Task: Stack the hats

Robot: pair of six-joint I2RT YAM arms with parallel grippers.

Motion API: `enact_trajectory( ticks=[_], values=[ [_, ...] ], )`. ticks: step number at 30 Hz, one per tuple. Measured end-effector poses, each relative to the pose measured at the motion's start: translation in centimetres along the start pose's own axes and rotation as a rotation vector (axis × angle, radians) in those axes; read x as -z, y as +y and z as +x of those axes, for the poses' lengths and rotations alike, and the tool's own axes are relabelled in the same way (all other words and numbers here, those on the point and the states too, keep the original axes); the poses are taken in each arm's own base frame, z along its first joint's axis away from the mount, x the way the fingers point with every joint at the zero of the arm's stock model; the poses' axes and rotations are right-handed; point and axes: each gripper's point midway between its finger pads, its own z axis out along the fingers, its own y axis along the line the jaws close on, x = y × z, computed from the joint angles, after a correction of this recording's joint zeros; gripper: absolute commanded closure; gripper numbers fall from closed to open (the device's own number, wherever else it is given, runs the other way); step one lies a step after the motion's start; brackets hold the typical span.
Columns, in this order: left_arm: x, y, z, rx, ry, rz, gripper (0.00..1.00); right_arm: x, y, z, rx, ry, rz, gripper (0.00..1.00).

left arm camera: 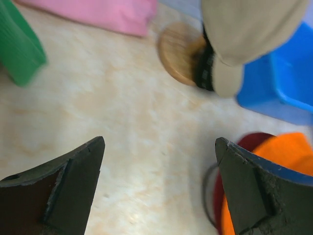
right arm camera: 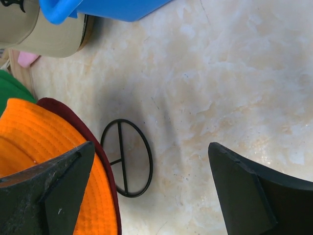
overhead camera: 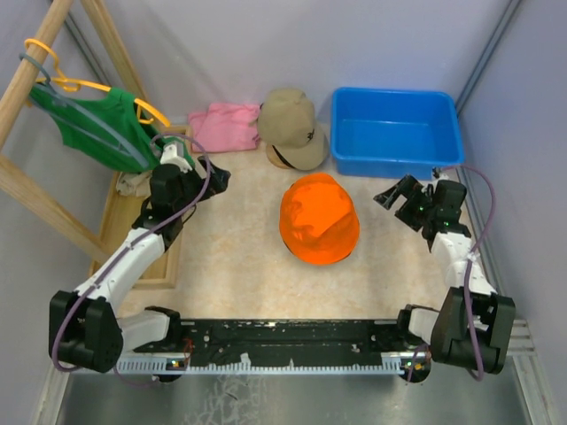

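Tan cloth decides the coming move: the tan cap (overhead camera: 292, 128) sits on a stand just beside the left wall of the blue bin (overhead camera: 397, 166), long axis running back to front, brim toward the orange bucket hat (overhead camera: 319, 219), which covers the dark red hat (left arm camera: 252, 142) in front of the bin's left corner. The left arm (overhead camera: 133, 252), jaws apart and empty beyond the cap from the bin, has it ahead and rightward, unobstructed, so seems better placed. The right arm (overhead camera: 456, 252), jaws likewise apart and empty, hangs just before the bin's near wall.
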Motion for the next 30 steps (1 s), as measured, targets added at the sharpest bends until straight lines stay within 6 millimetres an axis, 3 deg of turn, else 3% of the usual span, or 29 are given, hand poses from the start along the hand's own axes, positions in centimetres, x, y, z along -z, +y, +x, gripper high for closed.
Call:
enact_trajectory(
  ticks=[3,7,9,14,16,19,21,26,30],
  values=[
    [-0.9,1.9,-1.5,-0.182,-0.045,-0.085,0.0,-0.3,0.3,0.0,-0.006,0.004,-0.022,0.01],
    [-0.7,5.7,-1.1,-0.399,-0.09,-0.194,0.0,-0.9,1.0,0.1,-0.017,0.015,-0.062,0.01],
    [-0.2,7.8,0.3,-0.486,-0.122,-0.21,0.01,-1.2,1.0,0.3,-0.019,0.025,-0.071,0.01],
    [1.8,15.5,6.6,-0.568,-0.117,-0.287,0.0,-1.9,0.2,1.2,-0.02,0.067,-0.025,0.01],
    [1.4,15.4,5.6,-0.584,-0.153,-0.254,0.0,-2.2,-0.1,1.3,-0.002,0.082,0.011,0.01],
    [0.6,14.8,1.9,-0.588,-0.274,-0.235,0.01,-2.6,-0.6,0.7,0.033,0.084,0.06,0.01],
    [0.5,14.2,0.8,-0.589,-0.304,-0.212,0.0,-2.8,-0.7,0.2,0.049,0.081,0.079,0.01],
    [0.8,12.2,0.5,-0.625,-0.31,-0.128,0.0,-2.7,-1.0,-0.3,0.071,0.072,0.108,0.01],
    [2.0,14.1,2.5,-0.607,-0.343,-0.159,0.01,-2.7,-1.7,-0.6,0.076,0.053,0.149,0.01]
  ],
)
